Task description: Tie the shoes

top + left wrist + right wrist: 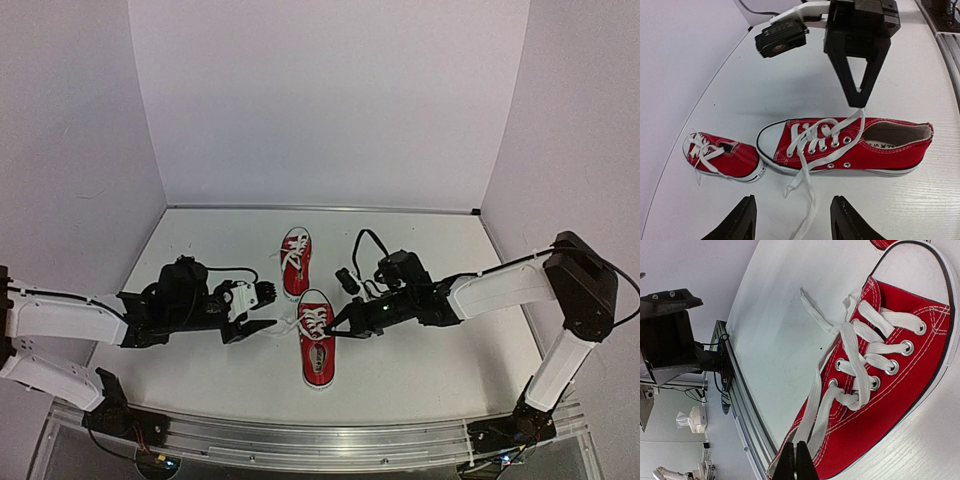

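The right gripper is clenched on a white lace of the near shoe at mid-tabletop — heel cut off in the wrist view. The left gripper is released, straddling a loose lace end; the far shoe lies just beyond — its knot unclear.

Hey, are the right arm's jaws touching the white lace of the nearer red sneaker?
Touching. The left wrist view shows the shut right jaws meeting the white lace, which rises taut from the nearer red sneaker to their tip.
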